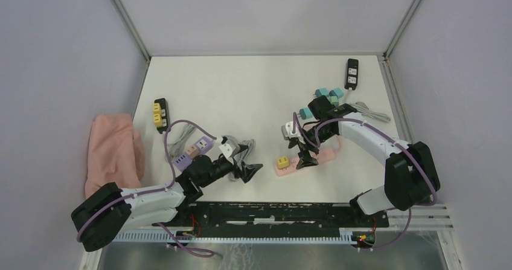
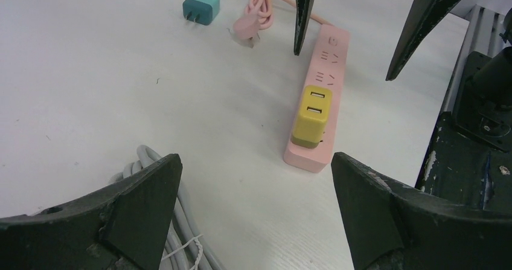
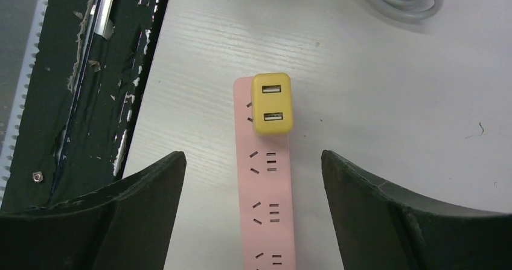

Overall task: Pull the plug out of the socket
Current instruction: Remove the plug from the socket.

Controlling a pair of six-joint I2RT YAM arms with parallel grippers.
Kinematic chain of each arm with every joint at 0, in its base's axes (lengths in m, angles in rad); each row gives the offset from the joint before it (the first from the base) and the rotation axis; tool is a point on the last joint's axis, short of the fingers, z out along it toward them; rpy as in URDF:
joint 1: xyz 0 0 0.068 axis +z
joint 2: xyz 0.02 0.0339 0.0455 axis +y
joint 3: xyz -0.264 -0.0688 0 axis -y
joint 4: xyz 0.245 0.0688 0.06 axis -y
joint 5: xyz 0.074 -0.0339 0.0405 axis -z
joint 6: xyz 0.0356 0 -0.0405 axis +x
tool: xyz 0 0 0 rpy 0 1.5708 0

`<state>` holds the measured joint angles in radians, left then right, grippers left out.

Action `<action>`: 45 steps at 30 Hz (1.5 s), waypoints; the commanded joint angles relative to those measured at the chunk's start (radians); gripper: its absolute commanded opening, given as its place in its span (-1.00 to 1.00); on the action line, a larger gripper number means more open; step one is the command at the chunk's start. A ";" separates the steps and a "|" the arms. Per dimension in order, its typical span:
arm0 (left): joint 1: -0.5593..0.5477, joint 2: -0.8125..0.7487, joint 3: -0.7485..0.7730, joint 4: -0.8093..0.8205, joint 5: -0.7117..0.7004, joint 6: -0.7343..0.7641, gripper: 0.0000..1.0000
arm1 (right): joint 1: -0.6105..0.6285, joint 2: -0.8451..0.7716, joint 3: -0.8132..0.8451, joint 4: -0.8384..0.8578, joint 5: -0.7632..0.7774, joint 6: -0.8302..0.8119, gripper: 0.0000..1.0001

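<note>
The plug (image 3: 272, 104) is seated in the end socket of the strip (image 3: 268, 221). The right gripper (image 3: 252, 154) is held over the strip, fingers wide apart, with the plug just beyond their tips and untouched. The left gripper (image 2: 253, 158), also spread and empty, is aimed at the strip's plug end. The strip's other end is cut off in the right wrist view.

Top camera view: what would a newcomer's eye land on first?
Probably the yellow plug, seated in the left end of the pink strip, near the table's front edge. The right gripper is open with a finger on either side of that strip, and the open left gripper faces it from the left. A pink cloth lies bunched at the far left.
</note>
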<state>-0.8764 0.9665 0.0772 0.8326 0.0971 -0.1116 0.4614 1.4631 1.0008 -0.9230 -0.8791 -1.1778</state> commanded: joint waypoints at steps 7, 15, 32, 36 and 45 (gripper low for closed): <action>0.007 0.044 -0.001 0.086 -0.014 -0.011 0.99 | 0.077 -0.002 0.022 0.103 0.043 0.111 0.76; 0.008 0.059 -0.010 0.103 -0.018 -0.016 0.99 | 0.122 0.015 0.022 0.119 0.089 0.115 0.76; 0.008 0.076 -0.016 0.120 -0.021 -0.023 0.99 | 0.160 0.034 0.022 0.135 0.141 0.111 0.77; 0.009 0.078 -0.016 0.120 -0.019 -0.024 0.99 | 0.176 0.044 0.021 0.152 0.158 0.128 0.77; 0.009 0.082 -0.017 0.123 -0.019 -0.026 1.00 | 0.240 0.094 0.009 0.263 0.287 0.233 0.62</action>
<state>-0.8719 1.0412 0.0643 0.8917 0.0864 -0.1139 0.6670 1.5372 1.0004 -0.7349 -0.6548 -1.0050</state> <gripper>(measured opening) 0.994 0.849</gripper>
